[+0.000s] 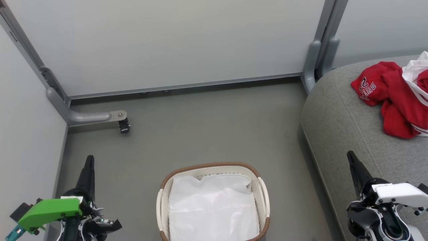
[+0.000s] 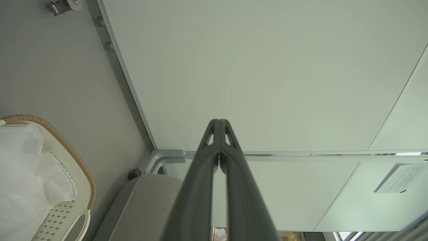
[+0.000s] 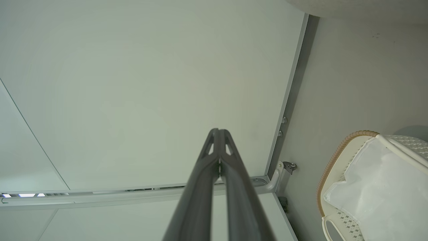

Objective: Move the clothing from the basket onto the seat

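The clothing (image 1: pixel 394 97) is seen lying on the seat (image 1: pixel 341 127) as a crumpled red heap near the seat's far right side, partly cut by the picture edge; white lettering is seen on the heap's left part and white stripes at its lower right. Jersey and shorts cannot be cleanly separated within the heap. The basket (image 1: pixel 210 164) is set on the grey floor (image 1: pixel 200 127), just left of the seat and apart from it, with only the white liner cloth (image 1: pixel 214 207) seen inside. The left pincer (image 1: pixel 89 164) is held over the floor to the left of the basket, close to the left wall panel (image 1: pixel 26 134), fingers pointed up the head view. In the left wrist view its two dark fingers (image 2: pixel 200 174) are pressed together at the tips, clenched on nothing. The right pincer (image 1: pixel 351 159) is seen to the right of the basket, over the seat's left part and well apart from the clothing; contact with the seat cannot be told. In the right wrist view its fingers (image 3: pixel 200 180) are likewise closed tip to tip with nothing gripped. A small caster (image 1: pixel 124 126) on a grey metal foot (image 1: pixel 90 117) is noted at the far left of the floor.
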Controlling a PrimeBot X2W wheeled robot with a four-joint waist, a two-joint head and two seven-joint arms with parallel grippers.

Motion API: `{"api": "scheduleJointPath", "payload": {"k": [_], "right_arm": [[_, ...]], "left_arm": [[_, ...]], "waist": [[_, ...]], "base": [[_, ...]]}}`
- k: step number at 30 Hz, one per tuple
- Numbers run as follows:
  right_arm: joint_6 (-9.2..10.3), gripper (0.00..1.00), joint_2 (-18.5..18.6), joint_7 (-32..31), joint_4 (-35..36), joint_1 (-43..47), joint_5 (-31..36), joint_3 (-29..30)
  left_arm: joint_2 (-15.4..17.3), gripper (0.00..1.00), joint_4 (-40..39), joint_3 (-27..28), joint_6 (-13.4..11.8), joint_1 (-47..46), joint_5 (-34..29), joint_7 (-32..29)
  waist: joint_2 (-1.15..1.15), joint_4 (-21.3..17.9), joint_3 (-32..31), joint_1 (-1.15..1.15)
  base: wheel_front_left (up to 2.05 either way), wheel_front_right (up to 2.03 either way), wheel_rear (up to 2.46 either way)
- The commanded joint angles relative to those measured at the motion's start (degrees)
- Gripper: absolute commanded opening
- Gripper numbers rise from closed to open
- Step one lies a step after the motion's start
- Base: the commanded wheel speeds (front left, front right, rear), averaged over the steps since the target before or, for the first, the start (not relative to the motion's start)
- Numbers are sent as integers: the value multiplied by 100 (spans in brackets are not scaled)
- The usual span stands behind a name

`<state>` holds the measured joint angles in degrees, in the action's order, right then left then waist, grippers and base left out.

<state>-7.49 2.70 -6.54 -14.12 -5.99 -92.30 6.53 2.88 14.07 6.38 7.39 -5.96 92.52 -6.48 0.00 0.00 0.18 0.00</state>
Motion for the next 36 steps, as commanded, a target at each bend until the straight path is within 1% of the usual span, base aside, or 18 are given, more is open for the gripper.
{"api": "scheduleJointPath", "payload": {"k": [1, 36], "right_arm": [[0, 0, 34, -18, 23, -38, -21, 8], [0, 0, 34, -18, 22, -38, -22, 8]], "left_arm": [[24, 0, -8, 21, 26, -51, -1, -11], [16, 0, -9, 28, 26, -53, -13, -22]], "waist": [[0, 0, 0, 0], [0, 0, 0, 0]], "base": [[0, 0, 0], [0, 0, 0]]}}
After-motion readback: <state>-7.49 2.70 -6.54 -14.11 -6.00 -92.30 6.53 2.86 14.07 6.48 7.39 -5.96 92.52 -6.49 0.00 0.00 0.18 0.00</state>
